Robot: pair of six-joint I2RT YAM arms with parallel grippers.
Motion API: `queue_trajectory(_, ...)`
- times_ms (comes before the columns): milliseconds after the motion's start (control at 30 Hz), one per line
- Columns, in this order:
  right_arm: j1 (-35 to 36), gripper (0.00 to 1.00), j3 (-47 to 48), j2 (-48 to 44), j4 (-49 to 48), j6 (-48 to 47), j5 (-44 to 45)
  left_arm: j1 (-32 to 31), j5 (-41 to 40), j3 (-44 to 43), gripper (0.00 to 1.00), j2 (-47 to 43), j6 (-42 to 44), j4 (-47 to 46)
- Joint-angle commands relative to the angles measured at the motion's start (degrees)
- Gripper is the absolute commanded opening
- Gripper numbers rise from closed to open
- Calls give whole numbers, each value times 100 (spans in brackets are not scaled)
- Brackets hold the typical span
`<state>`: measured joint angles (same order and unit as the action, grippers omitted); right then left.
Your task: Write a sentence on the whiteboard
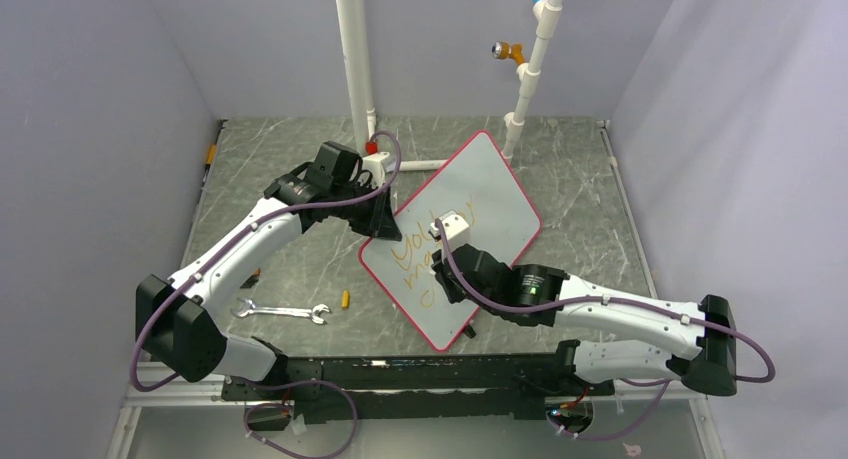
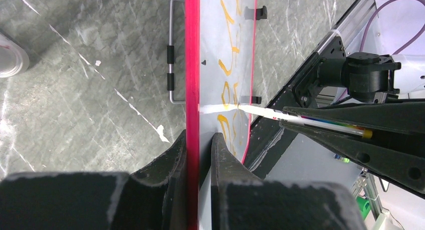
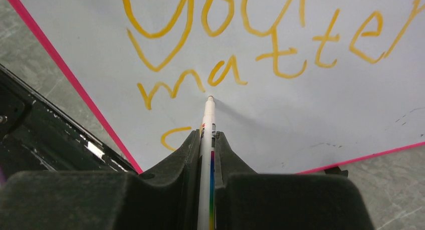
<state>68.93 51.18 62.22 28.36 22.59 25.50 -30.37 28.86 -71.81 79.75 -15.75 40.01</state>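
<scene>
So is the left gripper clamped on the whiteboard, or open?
Clamped. In the left wrist view the left gripper has one finger either side of the whiteboard, closed against its red rim.

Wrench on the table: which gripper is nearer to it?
Left. The left gripper clamps the whiteboard rim, beyond the wrench; the right gripper, holding a marker, is farther right over the board.

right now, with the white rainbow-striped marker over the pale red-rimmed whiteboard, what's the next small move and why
Probably slide the right gripper so the white rainbow-striped marker tip lands just right of the orange curl and continues that line: only "You matter" is finished on the pale red-rimmed whiteboard, which the left gripper clamps.
</scene>
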Motion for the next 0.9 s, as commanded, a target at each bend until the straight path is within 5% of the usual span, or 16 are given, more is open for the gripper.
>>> queue_trajectory(0, -100, 0, 163, 77, -527, -162, 18, 149, -1524, -162, 0, 46, 485, -26)
queue_trajectory(867, -115, 0, -1227, -716, -270, 729, -619, 149, -1550, -144, 0, 103, 463, -63)
